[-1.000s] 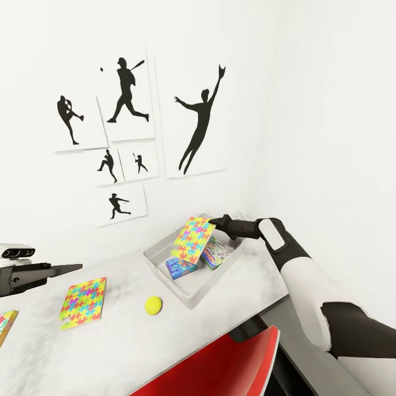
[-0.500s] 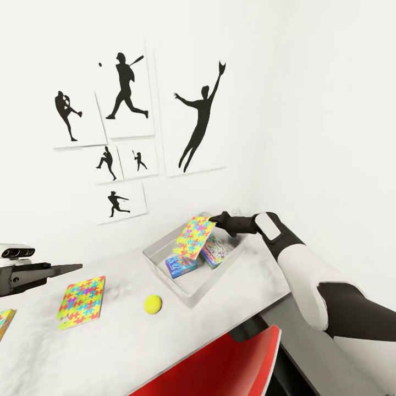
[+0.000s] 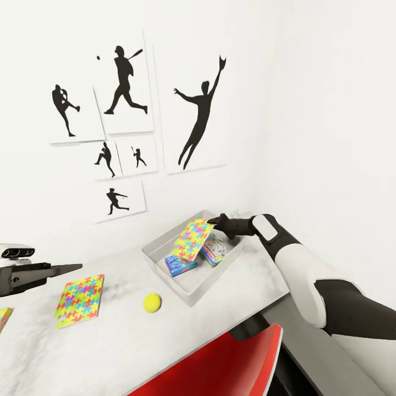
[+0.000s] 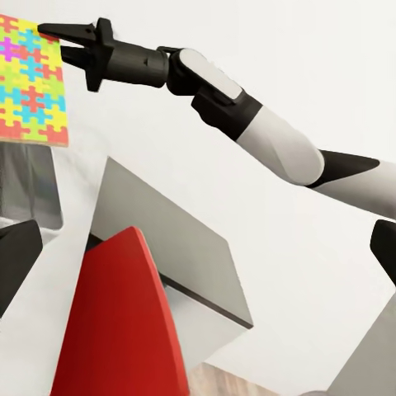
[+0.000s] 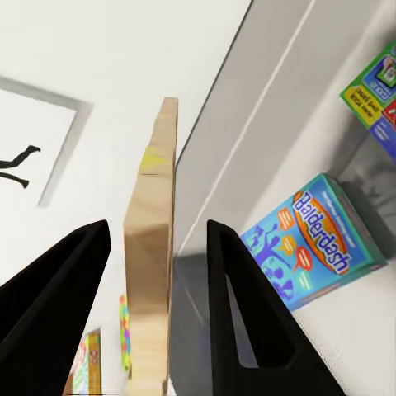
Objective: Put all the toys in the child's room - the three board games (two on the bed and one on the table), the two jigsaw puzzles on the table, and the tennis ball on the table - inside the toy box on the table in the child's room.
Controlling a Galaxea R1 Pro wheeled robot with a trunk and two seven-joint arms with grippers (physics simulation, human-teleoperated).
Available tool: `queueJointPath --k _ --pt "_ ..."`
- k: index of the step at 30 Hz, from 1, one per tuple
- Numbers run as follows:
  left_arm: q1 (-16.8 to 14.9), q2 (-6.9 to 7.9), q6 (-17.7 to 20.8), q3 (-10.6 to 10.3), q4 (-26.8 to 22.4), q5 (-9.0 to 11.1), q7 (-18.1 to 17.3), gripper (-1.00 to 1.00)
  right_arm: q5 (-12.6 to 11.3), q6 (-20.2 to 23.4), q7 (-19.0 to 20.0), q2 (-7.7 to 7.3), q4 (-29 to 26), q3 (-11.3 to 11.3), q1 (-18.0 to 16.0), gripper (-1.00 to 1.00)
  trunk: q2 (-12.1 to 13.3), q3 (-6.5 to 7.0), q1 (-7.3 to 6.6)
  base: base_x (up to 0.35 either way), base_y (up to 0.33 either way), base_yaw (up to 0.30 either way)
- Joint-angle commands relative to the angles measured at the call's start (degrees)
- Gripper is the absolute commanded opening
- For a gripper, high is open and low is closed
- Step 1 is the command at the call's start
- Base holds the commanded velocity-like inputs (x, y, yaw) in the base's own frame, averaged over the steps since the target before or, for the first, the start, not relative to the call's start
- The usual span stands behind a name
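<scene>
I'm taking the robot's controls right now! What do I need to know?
Left end effector: open, empty, over the table.
Right end effector: fingers straddle a tilted jigsaw over the toy box; grip unclear.
Done: two board games, blue and green-edged, are in the box.
Left: drop this jigsaw in, then the second jigsaw and the tennis ball from the table, then the third game.

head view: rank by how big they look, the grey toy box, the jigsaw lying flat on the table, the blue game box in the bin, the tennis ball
1. Shallow light grey toy box, largest.
2. Flat multicoloured jigsaw puzzle on the table.
3. Blue printed game box inside the bin, partly covered, so less sure.
4. Small yellow-green tennis ball, smallest.
</scene>
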Motion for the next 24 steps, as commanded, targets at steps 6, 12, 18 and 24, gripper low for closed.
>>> queueJointPath --k 6,12,18,24 --pt "0.0 0.03 0.6 0.0 0.0 0.0 -0.2 1.00 0.4 0.9 0.2 1.10 0.1 0.0 -0.1 -1.00 -1.7 -0.80 0.89 0.000 0.000 0.000" --pt "0.0 0.03 0.6 0.0 0.0 0.0 -0.2 1.00 0.4 2.2 -0.6 2.16 0.1 -0.1 -0.1 -1.00 -1.7 -0.80 0.89 0.000 0.000 0.000" --pt "0.0 0.03 0.6 0.0 0.0 0.0 -0.2 1.00 0.3 3.2 -2.0 2.53 0.1 -0.1 -0.1 -1.00 -4.1 -1.87 2.21 0.000 0.000 0.000" --pt "0.0 0.03 0.6 0.0 0.0 0.0 -0.2 1.00 0.3 3.4 -2.2 2.51 0.1 -0.1 -0.1 -1.00 -5.3 -2.41 2.87 0.000 0.000 0.000"
